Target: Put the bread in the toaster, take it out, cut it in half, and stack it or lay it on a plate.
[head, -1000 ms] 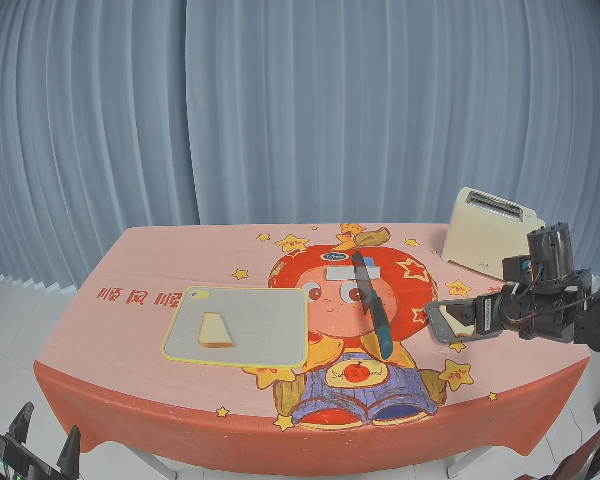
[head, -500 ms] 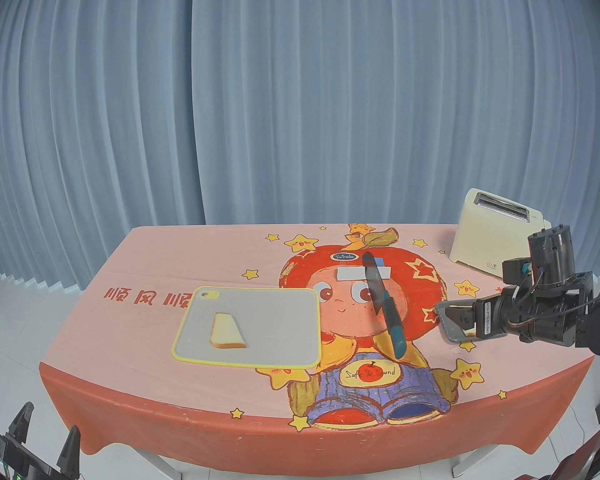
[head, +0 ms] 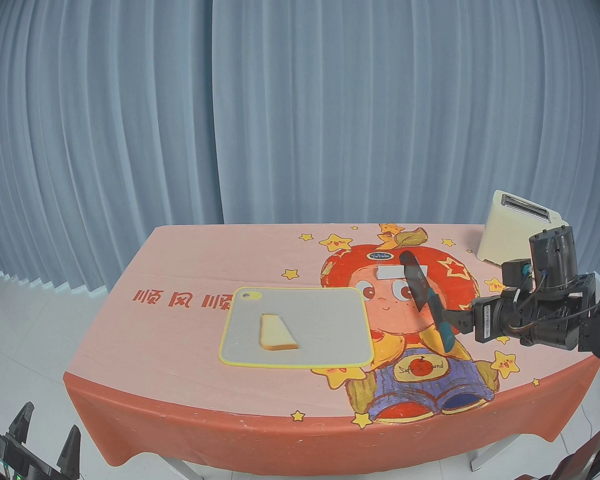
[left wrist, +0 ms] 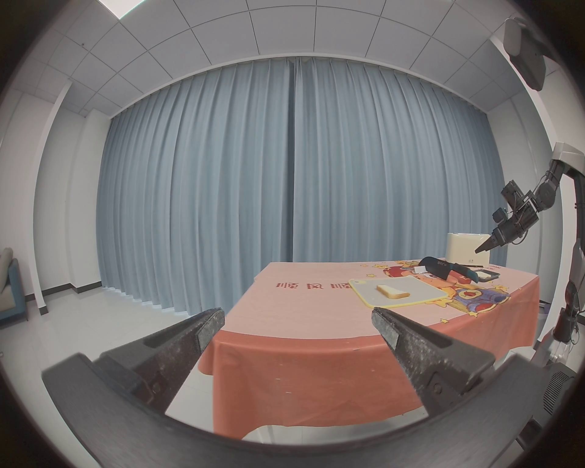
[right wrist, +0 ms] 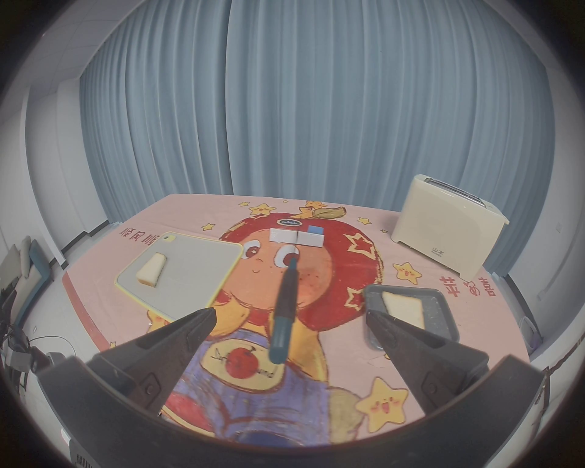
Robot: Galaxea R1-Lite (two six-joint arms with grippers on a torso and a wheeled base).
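Bread [right wrist: 404, 308] on tray [right wrist: 440, 314], beside right jaws

A staged test room: full-wall grey curtain [head: 312, 112], panelled ceiling [left wrist: 292, 24].

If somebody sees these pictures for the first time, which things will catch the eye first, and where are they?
First comes the salmon-pink tablecloth with its big cartoon girl. Next are the wedge of pale bread, alone on the yellow-rimmed grey cutting board left of the cartoon, and the teal-handled knife, lying on the cartoon itself. A cream toaster stands at the table's far right corner.
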